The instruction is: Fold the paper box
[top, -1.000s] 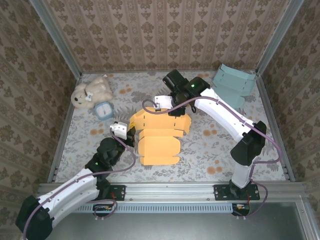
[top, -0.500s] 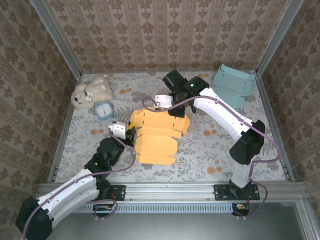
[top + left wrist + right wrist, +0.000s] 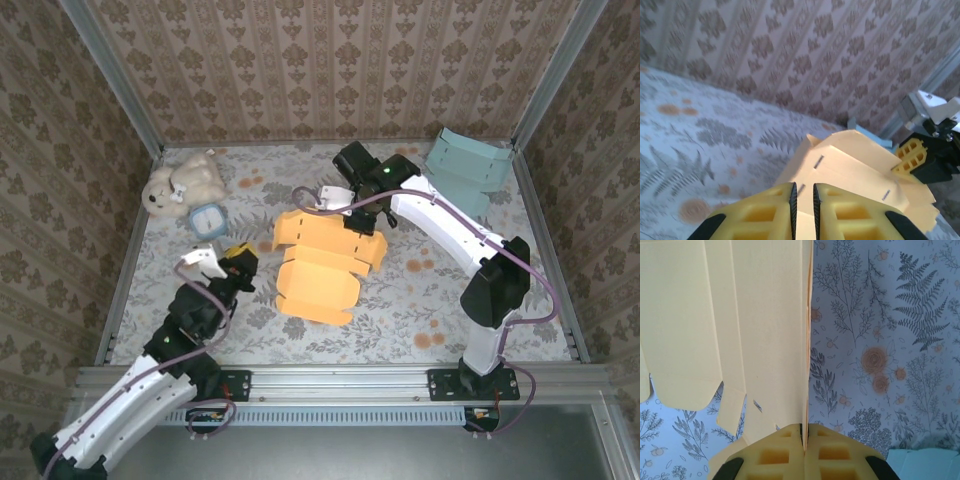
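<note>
The orange paper box point(image 3: 325, 262) lies in the middle of the overhead view, on the flowered table cover point(image 3: 430, 300). It is only partly folded, its panels spread flat and its scalloped flaps pointing toward the lower edge of the frame.

The right gripper point(image 3: 343, 207) sits at the upper edge of the box, with the arm reaching in from the lower right. In the right wrist view its yellow fingers point(image 3: 775, 452) are pressed together on a thin upright edge of the box point(image 3: 740, 315), which runs up the frame from between them. The rest of the card fans out to the left.

The left gripper point(image 3: 238, 262) is left of the box in the overhead view, near it but not touching. In the left wrist view its yellow fingers point(image 3: 765, 215) stand a narrow slit apart at the bottom of the frame, with nothing between them. The box point(image 3: 855, 170) lies beyond them toward the right, and one yellow finger of the right gripper point(image 3: 912, 156) shows at its far side.

A plush toy point(image 3: 183, 183) lies in the upper left of the table, with a small blue round object point(image 3: 208, 219) just below it. A teal folded box point(image 3: 468, 167) rests in the upper right corner.
</note>
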Robot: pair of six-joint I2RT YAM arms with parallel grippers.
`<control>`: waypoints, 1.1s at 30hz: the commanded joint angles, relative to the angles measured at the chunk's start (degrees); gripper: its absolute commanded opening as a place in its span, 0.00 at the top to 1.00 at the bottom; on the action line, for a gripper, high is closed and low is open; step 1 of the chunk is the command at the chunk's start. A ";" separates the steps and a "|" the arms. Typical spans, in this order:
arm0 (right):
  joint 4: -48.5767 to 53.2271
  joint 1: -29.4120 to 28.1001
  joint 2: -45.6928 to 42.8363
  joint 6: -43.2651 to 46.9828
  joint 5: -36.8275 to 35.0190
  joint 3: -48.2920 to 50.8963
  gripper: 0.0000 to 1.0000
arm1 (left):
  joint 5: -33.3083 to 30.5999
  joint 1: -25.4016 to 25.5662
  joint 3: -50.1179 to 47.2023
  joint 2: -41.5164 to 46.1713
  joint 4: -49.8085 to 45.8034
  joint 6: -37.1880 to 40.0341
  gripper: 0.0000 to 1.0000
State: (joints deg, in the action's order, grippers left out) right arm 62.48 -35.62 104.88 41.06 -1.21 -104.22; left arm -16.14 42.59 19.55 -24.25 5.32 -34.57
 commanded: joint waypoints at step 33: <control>-13.71 3.20 -11.98 2.17 8.38 20.64 1.00 | 8.12 -4.16 16.10 -38.76 3.95 -9.05 0.93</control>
State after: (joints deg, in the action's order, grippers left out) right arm 48.95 -31.70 94.11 41.82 5.21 -84.36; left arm -9.56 38.89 36.05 -63.90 7.40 -42.48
